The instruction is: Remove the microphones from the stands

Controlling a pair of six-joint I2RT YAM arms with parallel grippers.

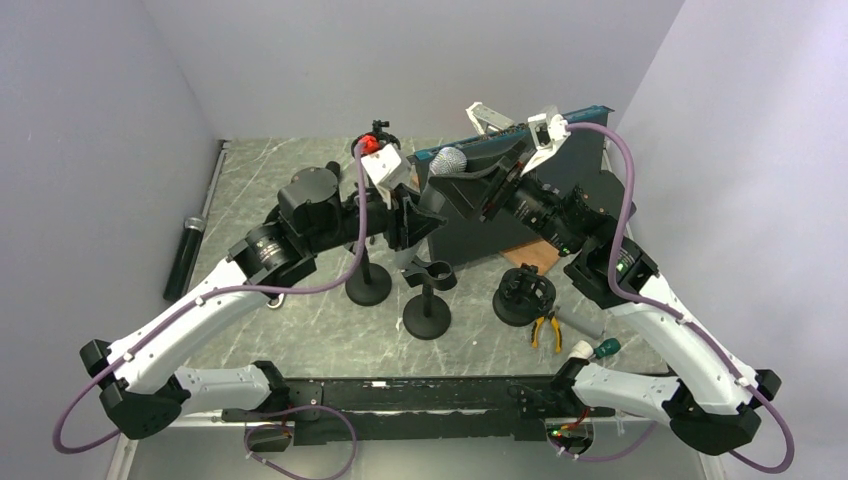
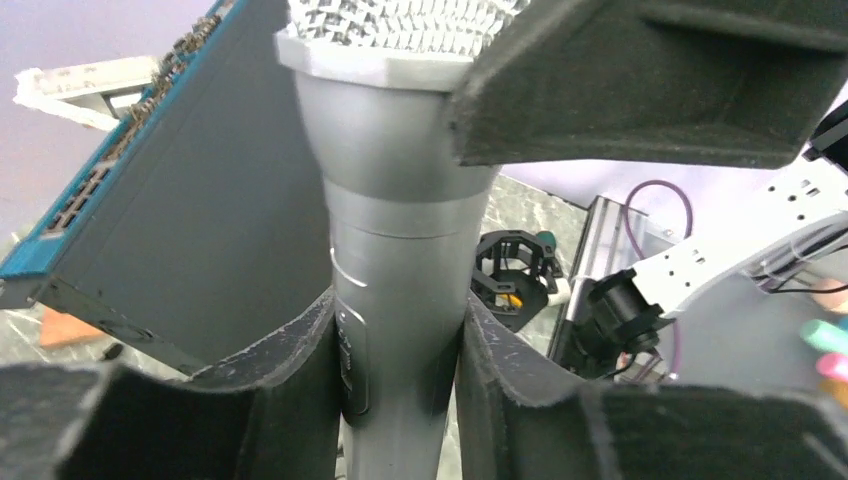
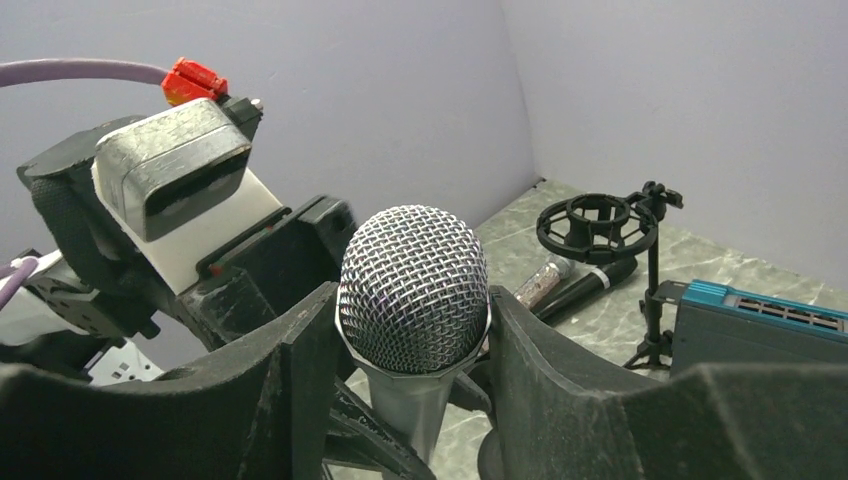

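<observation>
Fingers (image 3: 300, 390) gripping microphone (image 3: 413, 285), marbled table (image 1: 330, 340), lilac walls (image 1: 400, 60)

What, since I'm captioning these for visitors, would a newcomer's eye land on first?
The silver microphone with its mesh head, held up at the centre above the table: the left gripper is clamped on its body and the right gripper is closed on its head. Next come the blue-edged dark box standing at the back right, and a black microphone lying along the table's left edge.
</observation>
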